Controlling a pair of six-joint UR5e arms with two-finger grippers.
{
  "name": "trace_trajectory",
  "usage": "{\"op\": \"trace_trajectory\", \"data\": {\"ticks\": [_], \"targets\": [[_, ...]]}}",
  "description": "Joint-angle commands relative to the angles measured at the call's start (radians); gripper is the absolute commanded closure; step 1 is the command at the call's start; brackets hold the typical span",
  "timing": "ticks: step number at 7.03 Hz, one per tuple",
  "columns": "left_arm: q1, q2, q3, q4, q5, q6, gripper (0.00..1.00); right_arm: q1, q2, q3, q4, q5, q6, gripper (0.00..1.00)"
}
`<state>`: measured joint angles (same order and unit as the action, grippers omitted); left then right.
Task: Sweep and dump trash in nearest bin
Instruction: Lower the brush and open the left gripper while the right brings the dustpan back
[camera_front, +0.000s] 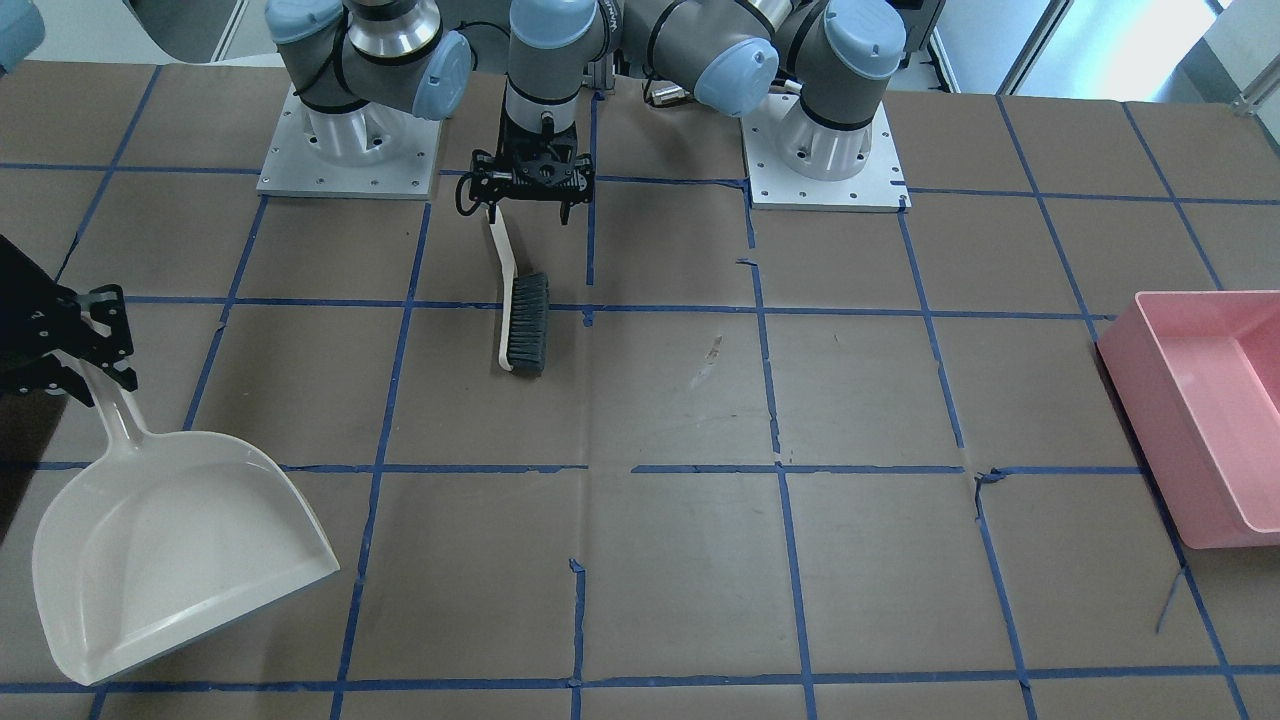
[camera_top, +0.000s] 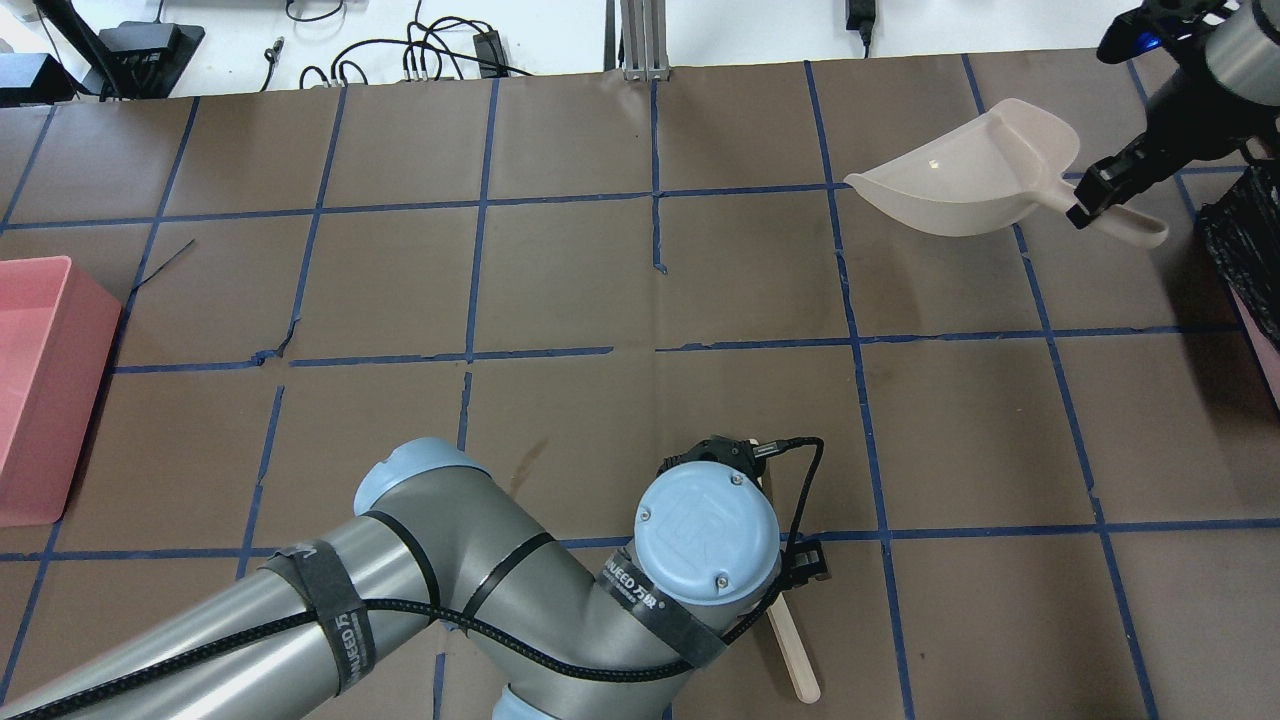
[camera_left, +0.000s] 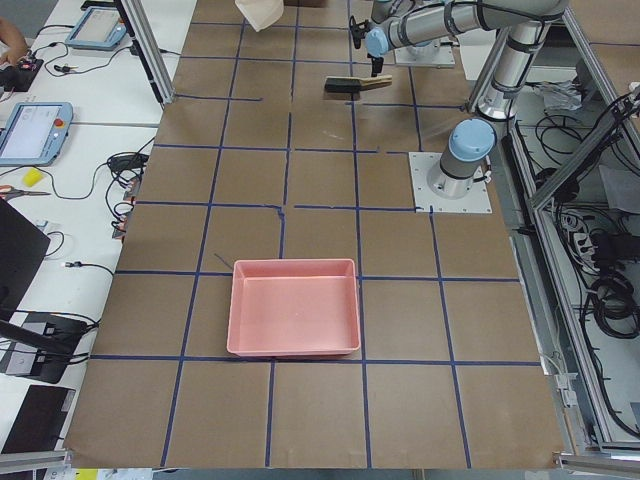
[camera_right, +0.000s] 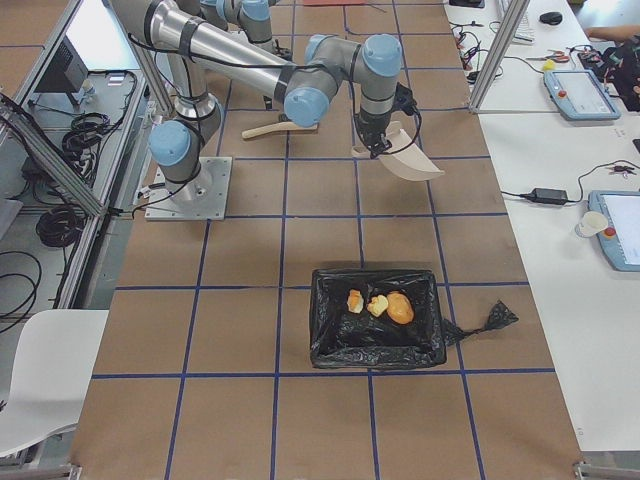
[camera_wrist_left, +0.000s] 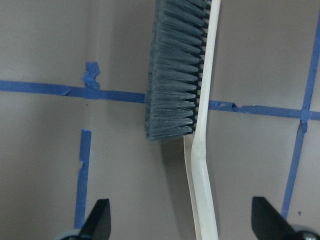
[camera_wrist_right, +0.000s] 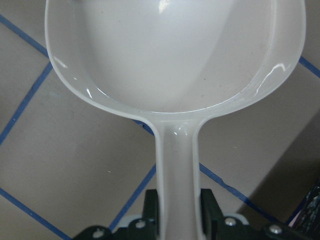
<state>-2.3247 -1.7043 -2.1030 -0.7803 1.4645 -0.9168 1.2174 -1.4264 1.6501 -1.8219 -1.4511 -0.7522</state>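
My left gripper (camera_front: 530, 205) is spread wide above the handle end of the brush (camera_front: 525, 330); in the left wrist view the fingers (camera_wrist_left: 97, 222) stand either side of the white handle, not touching it, with the handle nearer one finger than the other; the brush lies flat on the table (camera_front: 680, 560), close to my base, bristles on their side across a blue tape line

My right gripper (camera_front: 95, 340) is clamped on the handle of the dustpan (camera_front: 180, 540); the right wrist view shows both jaws pressed to the handle's sides; the pan is held off the table and tilted, out toward my right end of the table, far from the base; nothing shows inside the pan

The trash is in the black bin (camera_right: 330, 335), the bag-lined one at my right end of the table: the orange lump (camera_right: 399, 307) and two pale chunks (camera_right: 355, 301) (camera_right: 378, 305) sit together in a row on the bag's floor, the lump touching the chunk next to it; the dustpan is near this bin, on its side toward the middle of the table, not over it

The pink bin (camera_left: 295, 340) sits at my left end of the table, well apart from both grippers
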Motion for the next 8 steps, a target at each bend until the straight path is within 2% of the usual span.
{"op": "trace_trajectory", "data": {"ticks": [1, 2, 3, 4, 6, 7, 8], "targets": [[-0.004, 0.010, 0.000, 0.042, 0.014, 0.114, 0.03, 0.048, 0.017, -0.004, -0.017, 0.005, 0.126, 1.00], [0.004, 0.009, 0.003, 0.041, 0.013, 0.124, 0.03, 0.068, 0.017, -0.003, -0.023, 0.005, 0.172, 1.00], [0.039, 0.034, -0.002, 0.027, 0.017, 0.242, 0.01, 0.100, 0.017, -0.003, -0.033, 0.005, 0.191, 1.00], [0.138, 0.081, 0.000, -0.032, 0.028, 0.395, 0.00, 0.140, 0.020, -0.001, -0.052, 0.005, 0.252, 1.00], [0.388, 0.199, 0.015, -0.233, 0.019, 0.751, 0.00, 0.226, 0.035, -0.001, -0.088, -0.005, 0.389, 1.00], [0.509, 0.227, 0.067, -0.360, 0.028, 0.841, 0.00, 0.290, 0.046, -0.001, -0.123, -0.015, 0.460, 1.00], [0.592, 0.236, 0.183, -0.513, 0.043, 0.861, 0.00, 0.351, 0.073, -0.001, -0.163, -0.020, 0.532, 1.00]]}}
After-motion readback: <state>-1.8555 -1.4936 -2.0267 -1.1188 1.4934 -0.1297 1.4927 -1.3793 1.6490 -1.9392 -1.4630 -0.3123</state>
